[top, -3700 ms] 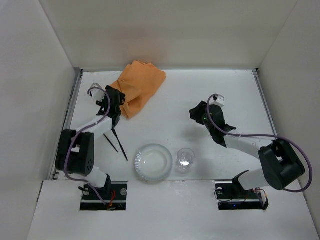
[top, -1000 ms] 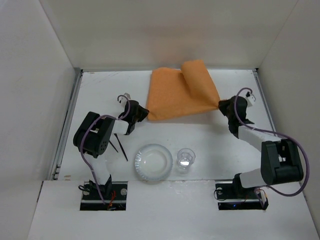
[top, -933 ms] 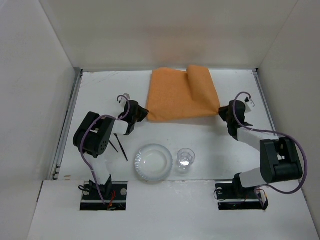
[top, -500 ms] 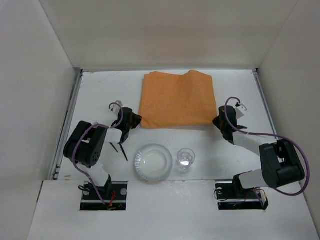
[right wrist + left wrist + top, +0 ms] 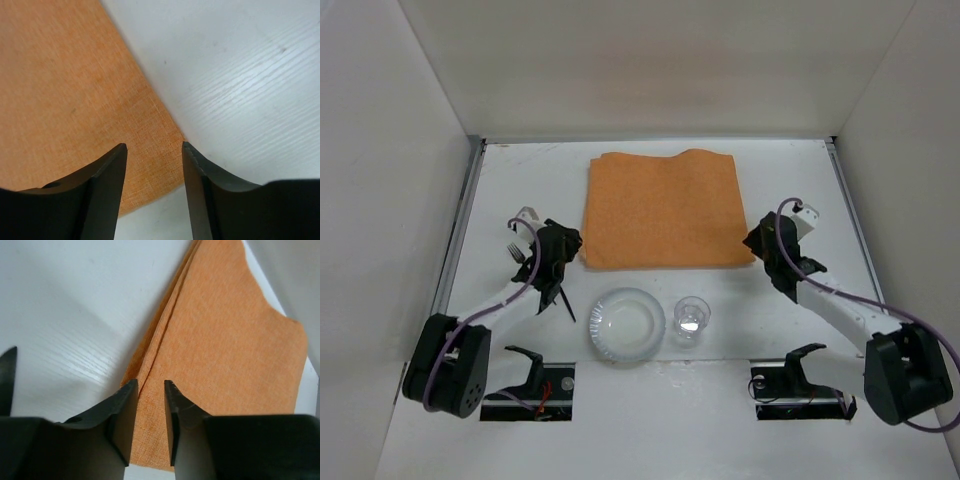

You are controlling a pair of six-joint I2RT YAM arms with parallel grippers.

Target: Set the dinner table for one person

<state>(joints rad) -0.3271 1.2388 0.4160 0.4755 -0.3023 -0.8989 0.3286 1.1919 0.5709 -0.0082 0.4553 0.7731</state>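
Note:
The orange cloth mat [image 5: 660, 208] lies spread flat on the white dinner table [image 5: 510, 180], towards the back. My left gripper [image 5: 567, 246] hovers at the mat's near-left corner. In the left wrist view its jaws [image 5: 150, 385] stand a narrow gap apart over the mat [image 5: 225, 340], which lies flat beneath them. My right gripper [image 5: 756, 240] is at the near-right corner. In the right wrist view it [image 5: 154, 146] is open above the mat's corner [image 5: 60, 100], gripping nothing.
A clear plate [image 5: 628, 325] and a clear glass [image 5: 691, 318] stand near the front, between the arms. Thin black utensils [image 5: 558, 293] and a small fork [image 5: 514, 250] lie by the left arm. White walls enclose the table.
The mat went from a crumpled heap to spread flat, its folded-over flap laid down. It has shifted right and both grippers have let go of its near corners.

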